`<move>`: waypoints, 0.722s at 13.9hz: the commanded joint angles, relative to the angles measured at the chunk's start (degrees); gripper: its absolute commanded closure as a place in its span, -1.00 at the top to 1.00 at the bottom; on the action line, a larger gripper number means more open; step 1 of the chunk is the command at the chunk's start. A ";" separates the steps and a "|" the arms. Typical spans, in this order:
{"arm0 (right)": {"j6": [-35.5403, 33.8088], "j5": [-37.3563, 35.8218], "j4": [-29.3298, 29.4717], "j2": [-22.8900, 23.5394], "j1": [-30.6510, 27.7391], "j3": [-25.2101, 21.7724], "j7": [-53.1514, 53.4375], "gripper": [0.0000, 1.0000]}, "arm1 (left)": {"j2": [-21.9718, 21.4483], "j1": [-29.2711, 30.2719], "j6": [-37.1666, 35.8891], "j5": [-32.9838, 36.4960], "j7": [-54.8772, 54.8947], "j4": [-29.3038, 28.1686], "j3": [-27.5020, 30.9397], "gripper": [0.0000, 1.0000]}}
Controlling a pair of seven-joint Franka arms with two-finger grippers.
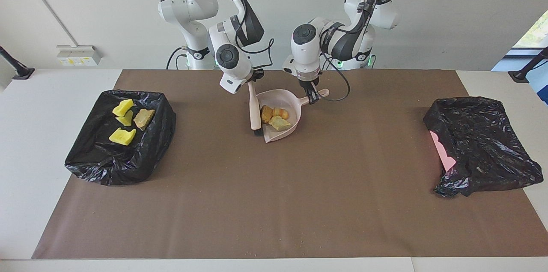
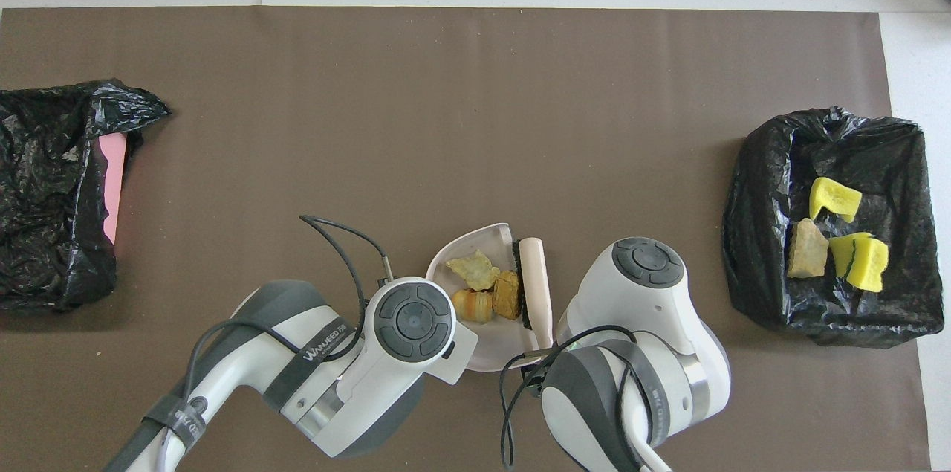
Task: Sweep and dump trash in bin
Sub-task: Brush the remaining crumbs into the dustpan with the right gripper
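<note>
The pale pink dustpan (image 1: 286, 101) sits on the brown mat in front of the robots, its mouth turned toward the right arm's end of the table. It holds three trash scraps (image 1: 276, 117): two tan-brown pieces and a yellowish chunk, which also show in the overhead view (image 2: 484, 285). My left gripper (image 1: 314, 95) is shut on the dustpan's handle. My right gripper (image 1: 253, 79) is shut on the beige-handled brush (image 1: 254, 111), whose bristles stand at the dustpan's side toward the right arm's end. Several more scraps (image 1: 123, 136), yellow and tan, lie in the black-lined bin (image 1: 158, 143). In the overhead view the wrists hide both grippers.
The bin with scraps (image 2: 750, 249) stands toward the right arm's end of the table. A second black-bagged bin (image 1: 483, 135) with a pink edge showing stands toward the left arm's end. The brown mat (image 1: 274, 203) covers the table's middle.
</note>
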 commanded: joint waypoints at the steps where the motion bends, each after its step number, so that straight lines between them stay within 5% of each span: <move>1: -1.49 0.01 3.24 -1.03 0.18 0.34 1.48 -1.00 | -1.57 -0.42 1.45 0.86 0.80 -2.56 0.67 -1.00; 6: -7.20 -14.05 4.39 -2.53 4.22 0.43 5.54 -1.00 | -1.13 1.86 1.37 0.77 5.09 -2.47 0.67 -1.00; 10: -9.06 -17.14 4.56 -3.06 5.63 0.43 5.98 -1.00 | -0.87 4.32 0.93 0.68 8.26 -2.12 0.67 -1.00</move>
